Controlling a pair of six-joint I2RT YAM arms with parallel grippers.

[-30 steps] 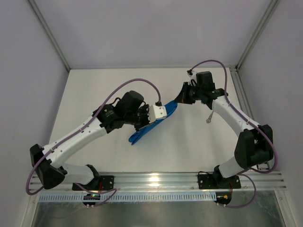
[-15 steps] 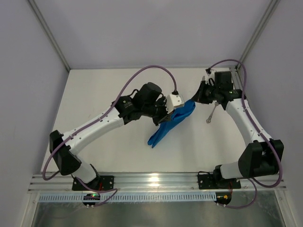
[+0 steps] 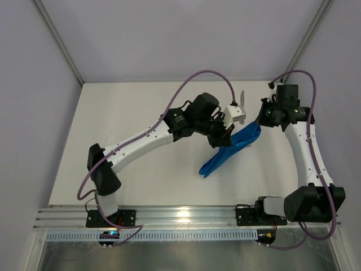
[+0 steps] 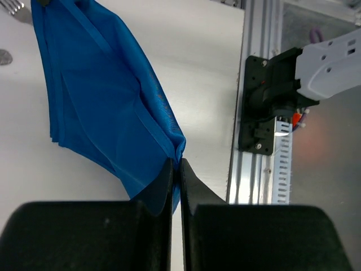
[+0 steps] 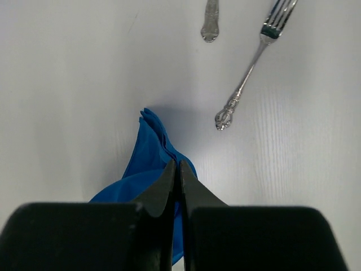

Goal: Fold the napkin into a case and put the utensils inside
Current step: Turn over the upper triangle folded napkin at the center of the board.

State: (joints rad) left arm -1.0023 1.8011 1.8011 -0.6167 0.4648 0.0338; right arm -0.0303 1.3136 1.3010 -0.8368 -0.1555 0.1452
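The napkin [image 3: 234, 149], already doubled into several layers, hangs slanted above the right half of the table [image 3: 113, 113], about midway between its far and near edges. Its low end trails toward the middle of the table (whether it touches the surface cannot be told). The left gripper [image 4: 176, 166] is pinched together on one corner of the cloth, and the right gripper [image 5: 175, 169] is closed on the neighbouring corner. The knife [image 5: 210, 25] lies on the table just beyond it and the fork partly beneath it, toward the far right corner, well apart from any finger. The step in hand looks like carrying the folded strip to be laid flat. To do that well, both pinches should move together so the layers stay stacked and the edges aligned. The cloth should come down low end first, short of the utensils. The left arm stretches diagonally across the table, elbow raised and wrist turned right. The right arm stands folded by the right edge, its wrist angled inward.
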